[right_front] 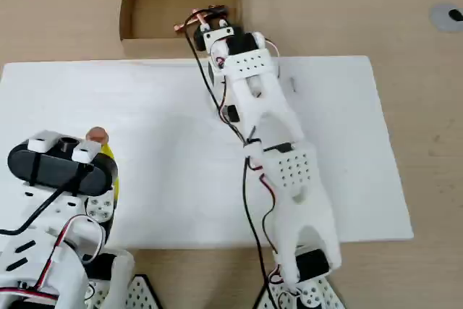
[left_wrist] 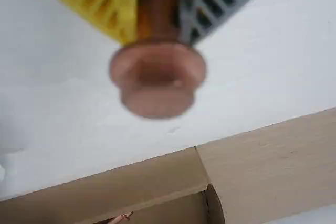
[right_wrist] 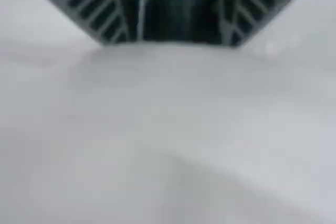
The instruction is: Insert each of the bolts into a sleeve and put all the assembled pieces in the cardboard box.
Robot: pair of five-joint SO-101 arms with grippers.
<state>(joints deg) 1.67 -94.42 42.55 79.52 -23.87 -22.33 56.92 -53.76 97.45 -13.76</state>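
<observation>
One grip | my left gripper (left_wrist: 157, 27), 8 o'clock, pinches bolt (left_wrist: 157, 80) (head free for sleeving) | right gripper (right_front: 210, 23) is empty over cardboard box (right_front: 130, 5).

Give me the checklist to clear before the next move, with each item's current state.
1. Left gripper grips the held copper piece: ok. It is clamped between the yellow and grey fingers, wide end outward.
2. The held piece is a bolt seated in a sleeve: cannot tell.
3. Cardboard box is open on top: ok.
4. Box opening is free of the other arm: not ok. The right gripper sits at the box's near right corner.
5. Right gripper is free of the second copper piece: ok.
6. Left gripper is above the white sheet, short of the box: ok.
</observation>
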